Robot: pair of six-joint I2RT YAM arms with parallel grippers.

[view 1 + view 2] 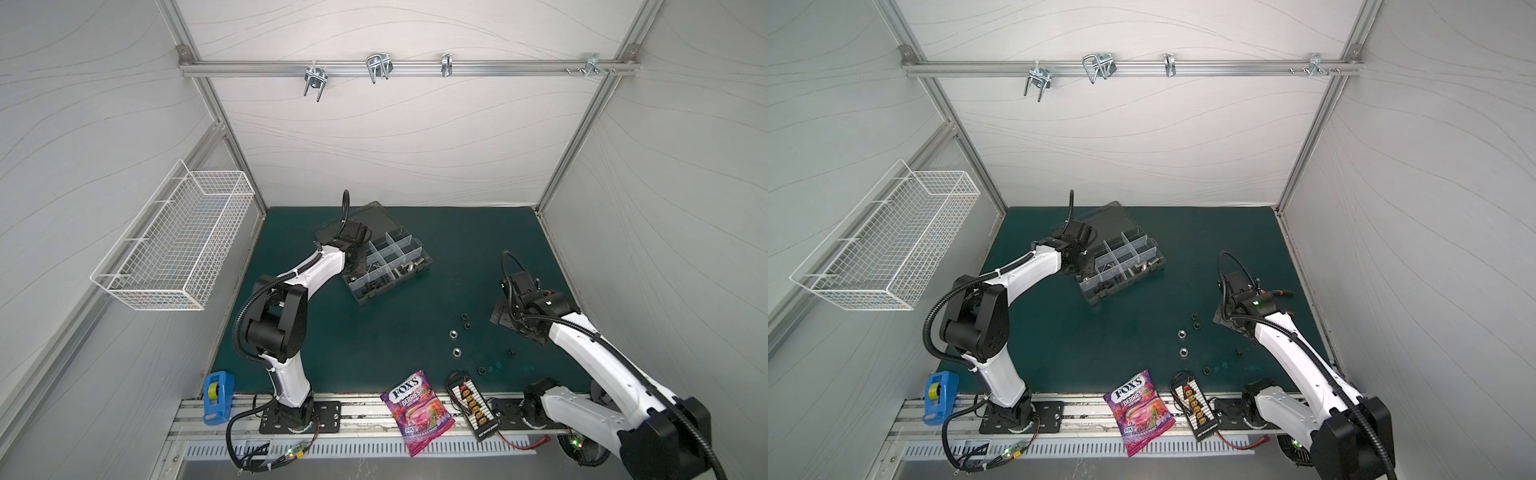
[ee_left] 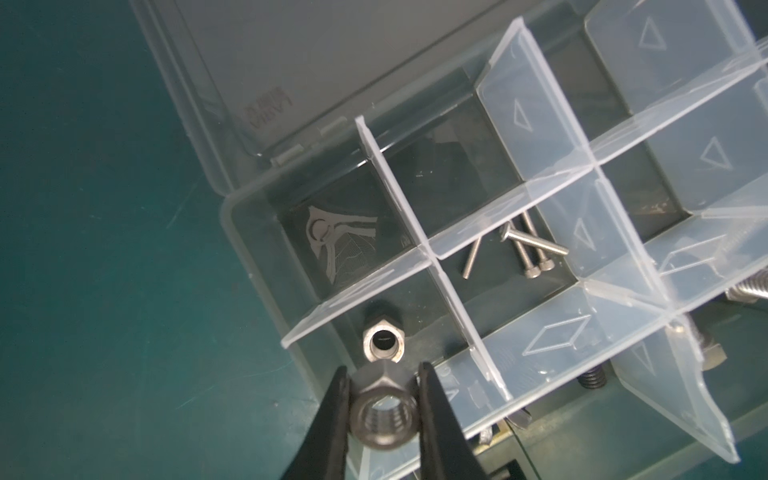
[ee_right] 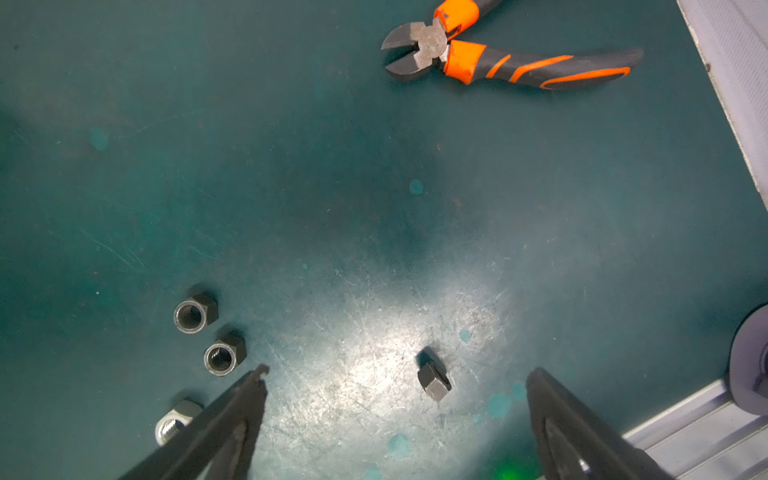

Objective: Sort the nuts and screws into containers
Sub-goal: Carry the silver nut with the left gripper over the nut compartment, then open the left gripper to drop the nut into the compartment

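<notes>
The silver nut (image 2: 382, 411) sits pinched between the two fingers of my left tool (image 2: 382, 370), its threaded bore turned toward the wrist camera. That tool is closed down to the nut's width and grips nothing else. The nut hangs over the organizer box (image 2: 249, 237), at the compartment along the box's outer wall where another silver nut (image 2: 382, 341) already lies. The next compartment inward holds a few thin silver screws (image 2: 528, 249). Well apart from the box, my right tool (image 3: 399, 372) stands spread wide and empty above the green surface (image 3: 332, 187). A small black nut (image 3: 434, 380) lies between its fingers, touching neither, and two dark nuts (image 3: 195, 311) lie just outside one finger.
</notes>
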